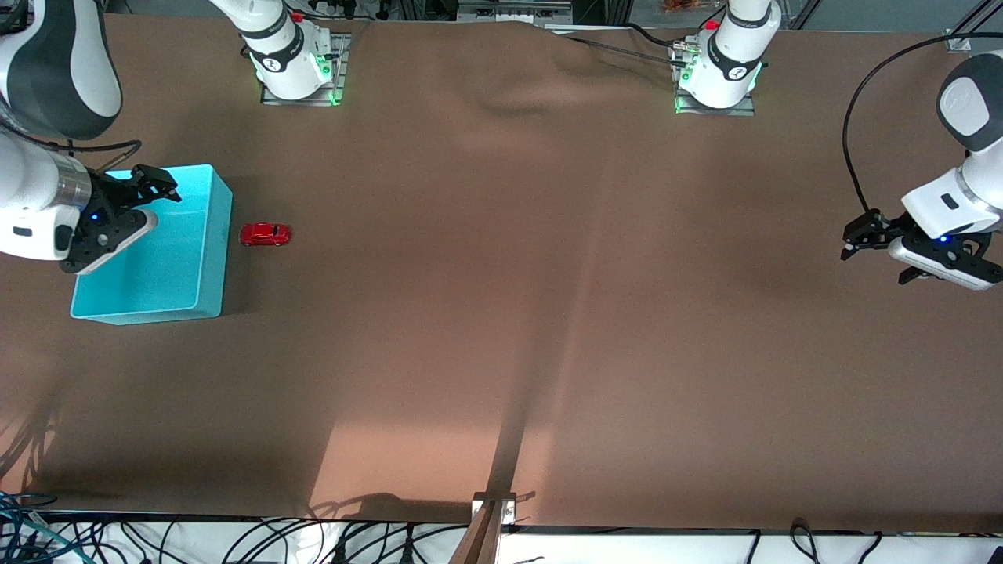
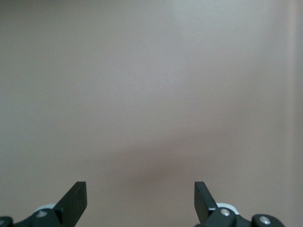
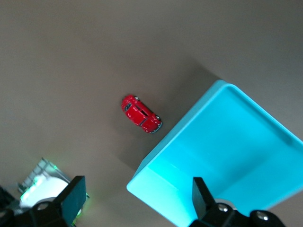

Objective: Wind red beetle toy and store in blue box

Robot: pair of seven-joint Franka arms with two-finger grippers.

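The red beetle toy sits on the brown table just beside the blue box, toward the left arm's end from it. It also shows in the right wrist view next to the blue box. My right gripper is open and empty, up in the air over the blue box's corner. Its fingers stand wide apart. My left gripper is open and empty over bare table at the left arm's end, where that arm waits. Its fingers frame only tablecloth.
The brown cloth covers the whole table. The two arm bases stand along the table's edge farthest from the front camera. A bracket and cables lie at the near edge.
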